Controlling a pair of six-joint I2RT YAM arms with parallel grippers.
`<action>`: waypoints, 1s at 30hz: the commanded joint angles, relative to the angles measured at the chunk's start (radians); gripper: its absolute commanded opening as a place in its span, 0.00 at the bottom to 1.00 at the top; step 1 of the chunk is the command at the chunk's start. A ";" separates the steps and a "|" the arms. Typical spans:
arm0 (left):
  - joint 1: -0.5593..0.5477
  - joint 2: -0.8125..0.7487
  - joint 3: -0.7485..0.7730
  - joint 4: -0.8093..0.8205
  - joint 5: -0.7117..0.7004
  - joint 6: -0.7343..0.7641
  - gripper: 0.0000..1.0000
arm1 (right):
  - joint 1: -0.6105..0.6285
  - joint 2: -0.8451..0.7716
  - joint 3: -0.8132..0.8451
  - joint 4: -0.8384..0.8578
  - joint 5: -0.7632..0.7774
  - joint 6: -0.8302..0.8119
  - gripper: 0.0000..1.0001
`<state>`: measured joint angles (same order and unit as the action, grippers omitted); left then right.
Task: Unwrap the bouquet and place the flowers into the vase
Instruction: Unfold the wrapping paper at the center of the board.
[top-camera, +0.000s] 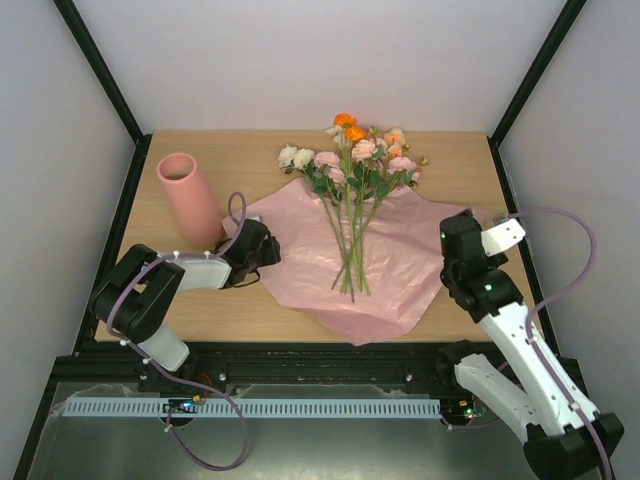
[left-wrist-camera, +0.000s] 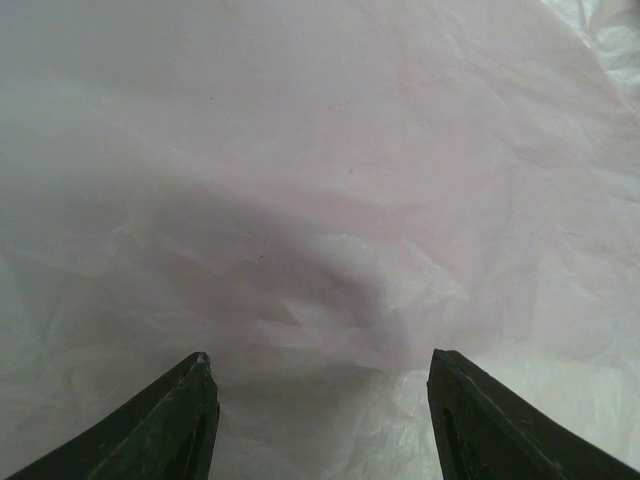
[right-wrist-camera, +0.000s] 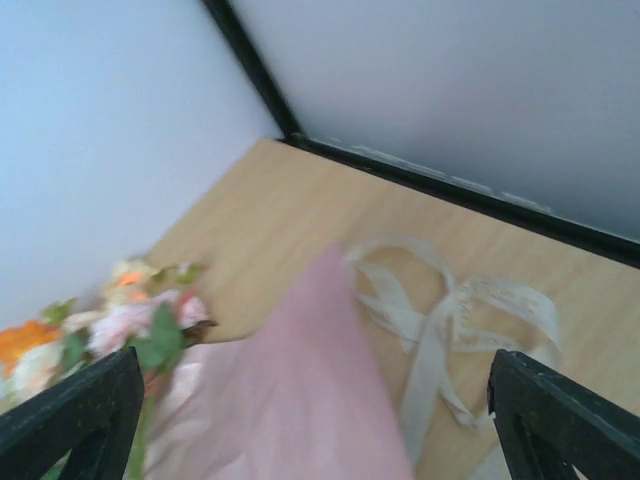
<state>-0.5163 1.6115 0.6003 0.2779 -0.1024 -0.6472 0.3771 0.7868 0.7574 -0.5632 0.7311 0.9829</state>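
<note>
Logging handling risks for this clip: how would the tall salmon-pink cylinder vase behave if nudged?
Standing upright, tall and narrow, the salmon-pink cylinder vase would probably tip rather than slide. Its round wall suggests it could then roll across the light wooden table. Its matte surface likely grips well.

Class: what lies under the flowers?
The flowers rest with stems on the spread pink wrapping sheet; blooms reach past it onto the wooden table. Anything beneath the sheet is covered.

I am wearing white shells over black joints on my 2 arms (top-camera: 515, 325), trailing lilac cables (top-camera: 560, 210), showing black fingers (left-wrist-camera: 170, 430).
</note>
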 joint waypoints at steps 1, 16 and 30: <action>0.018 0.062 -0.003 -0.123 -0.020 0.002 0.87 | -0.004 -0.089 0.020 0.147 -0.250 -0.294 0.93; 0.036 0.077 0.052 -0.156 -0.012 0.003 0.87 | 0.017 0.075 -0.223 0.424 -1.046 -0.279 0.45; 0.036 -0.099 0.049 -0.200 0.079 0.026 0.87 | 0.004 0.254 -0.357 0.365 -0.339 -0.024 0.42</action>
<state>-0.4873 1.5681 0.6563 0.1326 -0.0383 -0.6353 0.3916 0.9558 0.4255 -0.1768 0.2306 0.8604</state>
